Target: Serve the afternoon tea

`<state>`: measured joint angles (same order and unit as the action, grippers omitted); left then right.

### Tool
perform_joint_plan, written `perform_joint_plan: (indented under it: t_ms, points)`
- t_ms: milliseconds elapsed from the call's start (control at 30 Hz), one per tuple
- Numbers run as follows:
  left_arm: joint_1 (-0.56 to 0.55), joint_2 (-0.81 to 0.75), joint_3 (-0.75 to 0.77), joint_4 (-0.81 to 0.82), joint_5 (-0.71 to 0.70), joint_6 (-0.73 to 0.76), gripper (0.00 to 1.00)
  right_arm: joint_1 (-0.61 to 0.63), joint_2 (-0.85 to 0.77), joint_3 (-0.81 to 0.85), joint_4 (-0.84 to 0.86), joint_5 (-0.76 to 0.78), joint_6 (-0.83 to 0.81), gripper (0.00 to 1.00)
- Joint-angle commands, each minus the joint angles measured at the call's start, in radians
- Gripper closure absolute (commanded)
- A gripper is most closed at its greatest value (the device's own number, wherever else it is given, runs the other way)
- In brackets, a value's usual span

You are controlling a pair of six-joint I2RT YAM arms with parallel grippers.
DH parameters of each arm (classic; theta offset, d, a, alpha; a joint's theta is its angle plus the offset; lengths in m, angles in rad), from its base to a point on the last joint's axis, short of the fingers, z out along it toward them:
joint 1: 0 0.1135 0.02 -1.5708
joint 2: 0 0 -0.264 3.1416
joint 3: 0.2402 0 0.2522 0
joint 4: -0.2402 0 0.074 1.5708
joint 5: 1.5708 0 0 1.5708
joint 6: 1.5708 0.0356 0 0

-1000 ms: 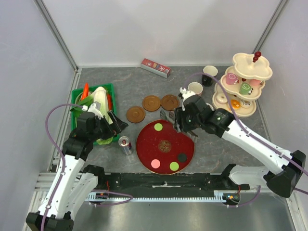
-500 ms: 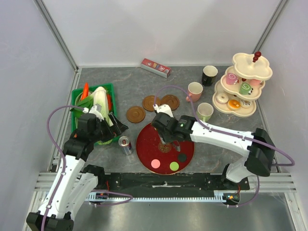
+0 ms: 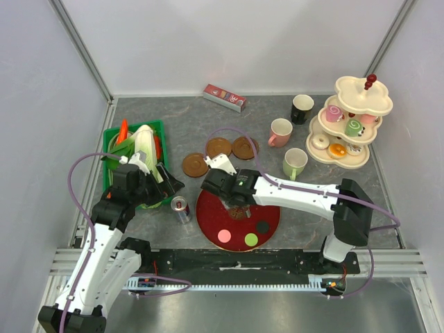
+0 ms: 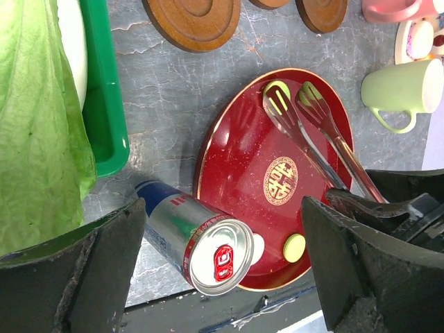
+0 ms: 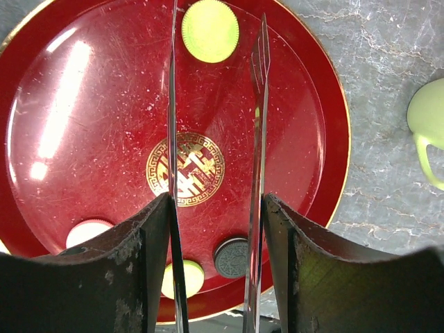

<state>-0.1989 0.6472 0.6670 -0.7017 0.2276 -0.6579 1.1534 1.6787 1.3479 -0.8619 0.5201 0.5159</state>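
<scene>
Top view: the right arm reached across to the red tray in the centre of the bench. The right gripper was low over the tray's upper left part. A pink macaron, a green macaron and a dark macaron lay along the tray's lower rim. The cream stand with more pastries stood at far right. The black mug, pink mug and pale green mug stood left of it, with three saucers above the tray, none under a mug. The left gripper hung by the green crate, clear of the work.

Left wrist view: the left jaws stood wide with nothing held. A drink can stood upright at lower centre. Tongs stretched over the tray, one tip touching or just over a fourth macaron.

Right wrist view: the right jaws were clamped on the tongs, whose two blades stayed parted. They pointed toward that green macaron at the top of the frame. Holding the tongs probably gave a finer, flatter pinch for so small a pastry, and the step seemed to be lining up on it.
</scene>
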Motion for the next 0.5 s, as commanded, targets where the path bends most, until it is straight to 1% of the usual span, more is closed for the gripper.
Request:
perform_joint_plan:
  t_ms: [0,467]
  points:
    - [-0.004,-0.008,0.002,0.013,-0.01,-0.008,0.02,0.019,0.032,0.059,-0.023,0.061,-0.03,0.39]
    - [-0.002,-0.007,0.003,0.013,-0.013,-0.008,0.02,0.04,0.104,0.109,-0.057,0.089,-0.05,0.39]
